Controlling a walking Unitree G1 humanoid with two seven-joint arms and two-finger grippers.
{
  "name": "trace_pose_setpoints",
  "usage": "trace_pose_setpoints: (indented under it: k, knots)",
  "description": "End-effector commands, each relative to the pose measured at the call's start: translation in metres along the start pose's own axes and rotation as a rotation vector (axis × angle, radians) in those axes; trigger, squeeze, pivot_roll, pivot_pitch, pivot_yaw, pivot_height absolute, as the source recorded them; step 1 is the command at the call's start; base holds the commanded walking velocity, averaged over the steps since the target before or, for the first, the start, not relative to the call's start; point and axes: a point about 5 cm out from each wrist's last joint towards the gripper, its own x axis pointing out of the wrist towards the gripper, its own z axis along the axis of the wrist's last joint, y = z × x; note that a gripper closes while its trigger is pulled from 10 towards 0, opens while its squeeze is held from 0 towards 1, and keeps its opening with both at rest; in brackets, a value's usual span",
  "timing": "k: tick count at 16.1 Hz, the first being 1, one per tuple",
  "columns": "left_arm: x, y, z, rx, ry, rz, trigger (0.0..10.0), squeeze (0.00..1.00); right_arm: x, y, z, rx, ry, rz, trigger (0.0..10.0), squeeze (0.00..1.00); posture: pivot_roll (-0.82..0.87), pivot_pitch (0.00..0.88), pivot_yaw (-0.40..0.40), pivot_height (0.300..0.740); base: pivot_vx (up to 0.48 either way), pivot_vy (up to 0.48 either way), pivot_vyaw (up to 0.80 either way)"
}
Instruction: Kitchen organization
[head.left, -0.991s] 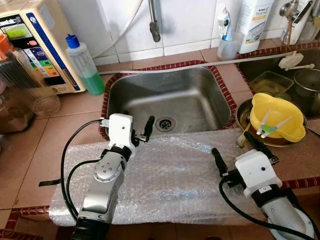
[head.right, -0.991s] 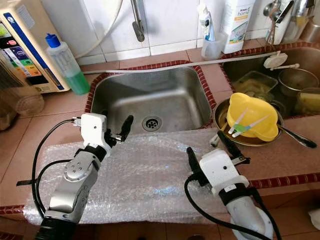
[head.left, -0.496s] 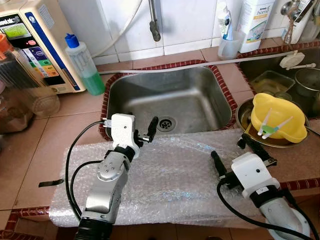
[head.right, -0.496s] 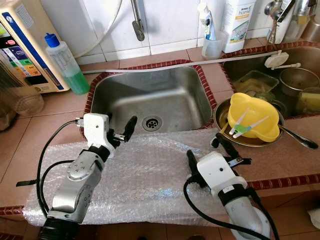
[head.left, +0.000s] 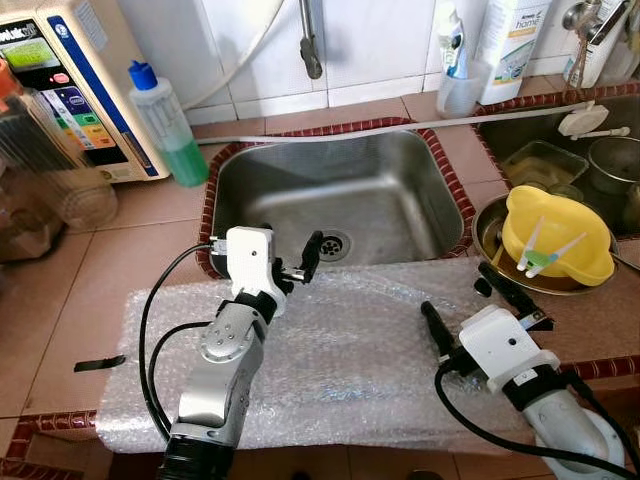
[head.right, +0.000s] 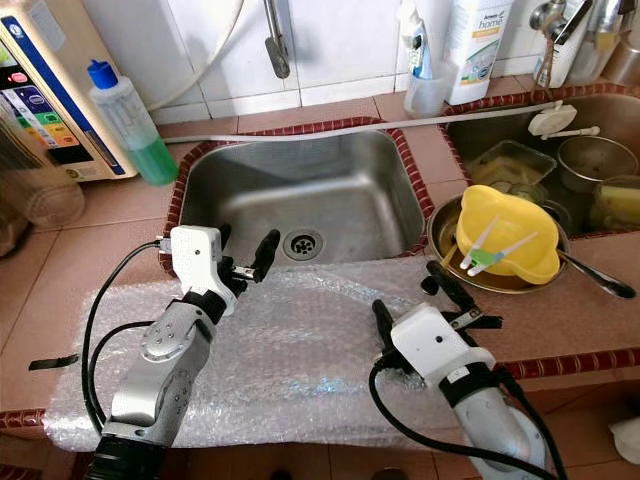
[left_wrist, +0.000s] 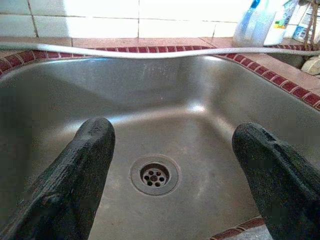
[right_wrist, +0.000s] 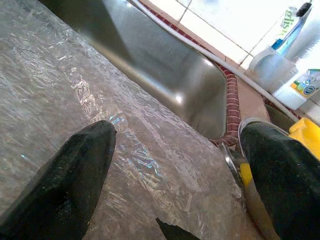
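A sheet of bubble wrap (head.left: 350, 350) covers the counter in front of the steel sink (head.left: 400, 190). My left gripper (head.left: 290, 245) is open at the sink's near rim and points over the basin; the left wrist view has the drain (left_wrist: 154, 175) between its fingers (left_wrist: 75, 175). Over the right end of the wrap, my right gripper (head.left: 460, 293) is open and empty. Just beyond it, an upturned yellow bowl (head.left: 555, 232) with green and white utensils on top rests in a metal pan (head.left: 487, 222). In the right wrist view, wrap (right_wrist: 100, 90) lies under the fingers (right_wrist: 75, 175).
A green soap bottle (head.left: 165, 125) and a water purifier (head.left: 70, 90) stand at the back left. The faucet (head.left: 310, 45) hangs over the sink. A toothbrush cup (head.left: 455, 90) and a detergent bottle (head.left: 510, 45) stand behind. The right basin (head.left: 590, 160) holds dishes.
My left gripper has edged a little right along the sink's rim. The right gripper has drifted slightly left over the wrap. Both stay open.
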Motion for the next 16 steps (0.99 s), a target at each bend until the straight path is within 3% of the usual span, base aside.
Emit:
trace_pose_setpoints:
  k: [1,7,8,9,10,11,14,16]
  knots:
    - [-0.003,0.004,0.001,-0.004,0.000,0.011,10.0,0.00,-0.001,0.002,-0.008,0.005,0.034,0.016,0.0,0.90,-0.39,0.183,0.140,0.740,0.000,0.000,0.00]
    - [0.000,0.004,0.004,-0.040,0.012,-0.004,10.0,0.00,0.000,0.005,-0.009,0.002,0.036,-0.001,0.0,0.89,-0.38,0.182,0.156,0.740,0.000,0.000,0.00]
    - [0.000,0.004,0.004,-0.039,0.010,-0.008,10.0,0.00,0.000,0.005,-0.009,0.000,0.035,-0.004,0.0,0.62,-0.38,0.182,0.157,0.740,0.000,0.000,0.00]
    - [-0.001,0.003,0.005,-0.032,0.004,-0.022,10.0,0.00,0.000,0.003,-0.007,0.004,0.023,-0.029,9.1,0.32,-0.38,0.182,0.160,0.740,0.000,0.000,0.00]
    - [-0.001,0.002,0.006,-0.017,-0.004,-0.032,10.0,0.00,0.000,0.001,-0.004,0.003,0.006,-0.044,10.0,0.12,-0.38,0.182,0.160,0.740,0.000,0.000,0.00]
    - [-0.002,0.001,0.009,0.018,-0.025,-0.043,10.0,0.00,0.001,-0.006,0.004,0.012,-0.041,-0.100,10.0,0.00,-0.38,0.182,0.163,0.740,0.000,0.000,0.00]
    - [-0.002,0.002,0.014,0.073,-0.055,-0.046,10.0,0.00,0.005,-0.012,0.020,0.115,-0.103,-0.174,10.0,0.00,-0.38,0.179,0.170,0.740,0.000,0.000,0.00]
    - [-0.002,0.003,0.014,0.069,-0.047,-0.049,10.0,0.00,0.007,-0.008,0.020,0.112,-0.099,-0.168,10.0,0.00,-0.37,0.175,0.174,0.740,0.000,0.000,0.00]
